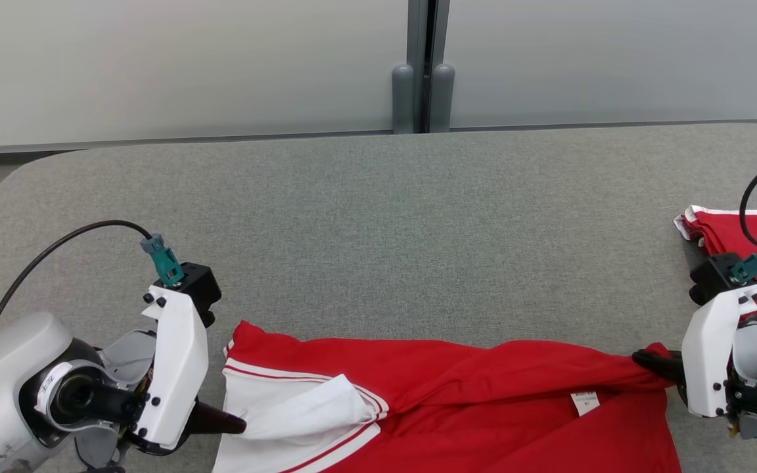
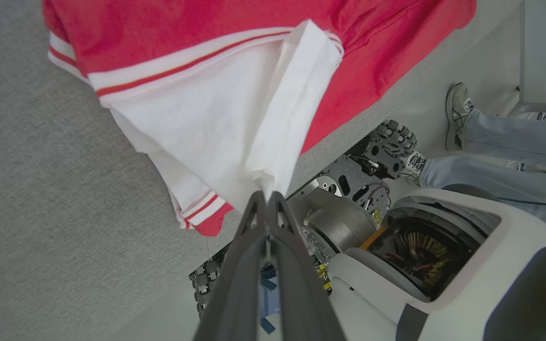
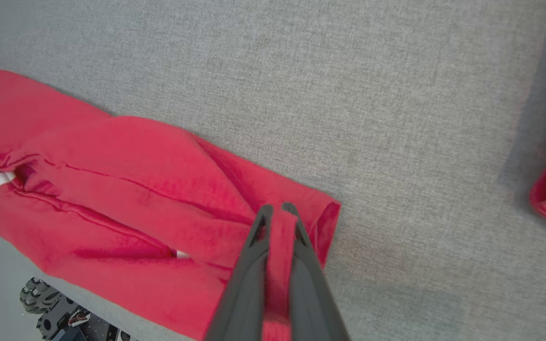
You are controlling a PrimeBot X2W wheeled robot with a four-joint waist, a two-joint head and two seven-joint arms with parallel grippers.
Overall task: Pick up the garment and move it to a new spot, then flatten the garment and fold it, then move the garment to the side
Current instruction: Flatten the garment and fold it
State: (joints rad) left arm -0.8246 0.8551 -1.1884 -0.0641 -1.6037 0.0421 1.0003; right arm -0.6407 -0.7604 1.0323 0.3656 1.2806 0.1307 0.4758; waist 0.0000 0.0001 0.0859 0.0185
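The garment (image 1: 444,387) is a red shirt with white, red-striped trim, stretched along the near edge of the grey table (image 1: 378,217). My left gripper (image 1: 237,424) is shut on the white part at its left end. In the left wrist view that white cloth (image 2: 235,128) bunches into the left gripper (image 2: 268,195). My right gripper (image 1: 641,360) is shut on the red cloth at the right end. The right wrist view shows a red fold (image 3: 168,194) pinched in the right gripper (image 3: 278,208).
A second red garment (image 1: 746,243) with white trim lies at the table's right edge, behind my right arm. The robot's base (image 2: 424,246) and a person's legs and shoes (image 2: 486,132) stand off the table's near edge. A grey wall panel (image 1: 418,66) runs behind the table.
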